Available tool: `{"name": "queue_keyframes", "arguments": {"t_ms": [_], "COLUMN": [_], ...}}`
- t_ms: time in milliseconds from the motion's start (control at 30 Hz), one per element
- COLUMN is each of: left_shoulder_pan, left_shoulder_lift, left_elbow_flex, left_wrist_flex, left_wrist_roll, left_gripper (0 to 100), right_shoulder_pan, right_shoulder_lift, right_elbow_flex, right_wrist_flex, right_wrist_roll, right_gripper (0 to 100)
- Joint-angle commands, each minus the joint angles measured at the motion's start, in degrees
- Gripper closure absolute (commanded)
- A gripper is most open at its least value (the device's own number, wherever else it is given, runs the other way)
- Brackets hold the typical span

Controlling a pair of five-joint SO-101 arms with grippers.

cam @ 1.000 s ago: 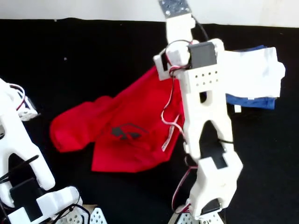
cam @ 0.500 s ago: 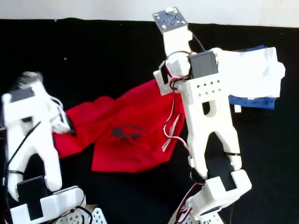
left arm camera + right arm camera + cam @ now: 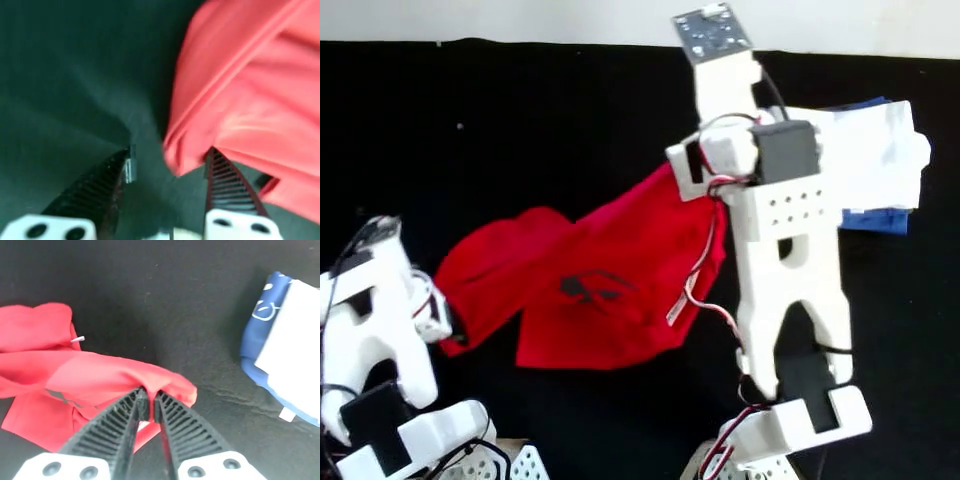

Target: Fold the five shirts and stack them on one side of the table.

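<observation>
Change: since the earlier frames the right arm has shifted to the right and drawn the shirt corner with it. The left arm has dropped from its raised pose to the near left of the table.
Right gripper: jaws closed, pinching a fold at the right edge of the crumpled red fabric shirt and holding that edge up off the black cloth-covered table.
Left gripper: jaws spread wide and gripping nothing. The left end of the red shirt lies between the fingers, close against one of them.
Red shirt position: centre of the table, stretched from the left gripper at near left up to the right arm at centre right. The dark printed mark faces up and the lower hem sags toward the near side.
Stack: a folded white fabric shirt lies on a folded blue fabric shirt at the far right, well apart from the red shirt.
Edges: the blue shirt's near edge projects beyond the white one.
Open room: bare black surface runs across the far left, and a bare strip separates the pinched fold from the blue shirt.
</observation>
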Motion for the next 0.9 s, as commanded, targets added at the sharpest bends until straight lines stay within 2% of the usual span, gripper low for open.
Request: {"name": "queue_keyframes", "arguments": {"t_ms": [0, 133, 267, 367, 433, 533, 700, 867], "left_shoulder_pan": [-1.63, -1.19, 1.80, 8.57, 13.23, 16.75, 16.84, 16.57], "left_shoulder_lift": [-1.89, -1.89, -1.36, -1.27, -1.19, -1.19, -1.19, -1.27], "left_elbow_flex": [-5.41, -17.01, -27.12, -28.62, -26.42, -19.56, -8.84, -1.71], "left_wrist_flex": [9.05, 16.18, 16.09, 14.86, 11.25, 2.55, -6.51, -8.44], "left_wrist_roll": [-3.69, -1.41, 7.47, 15.12, 19.16, 20.22, 19.96, 17.67], "left_gripper": [78, 78, 78, 78, 78, 78, 78, 78], "right_shoulder_pan": [1.27, 1.01, 1.01, 0.92, 0.92, 0.92, 1.10, 1.19], "right_shoulder_lift": [-2.95, -3.30, -3.30, -3.30, -3.30, -3.38, -3.38, -3.38], "right_elbow_flex": [1.45, 5.14, 6.20, 6.20, 6.29, 6.20, 6.20, 6.20], "right_wrist_flex": [0.48, 0.48, 0.48, 0.48, 0.48, 0.48, 0.48, 0.48], "right_wrist_roll": [0.62, 0.53, 0.53, 0.35, 0.35, 0.35, 0.62, 0.62], "right_gripper": [99.3, 99.3, 99.3, 99.3, 99.3, 99.3, 99.3, 99.3]}}
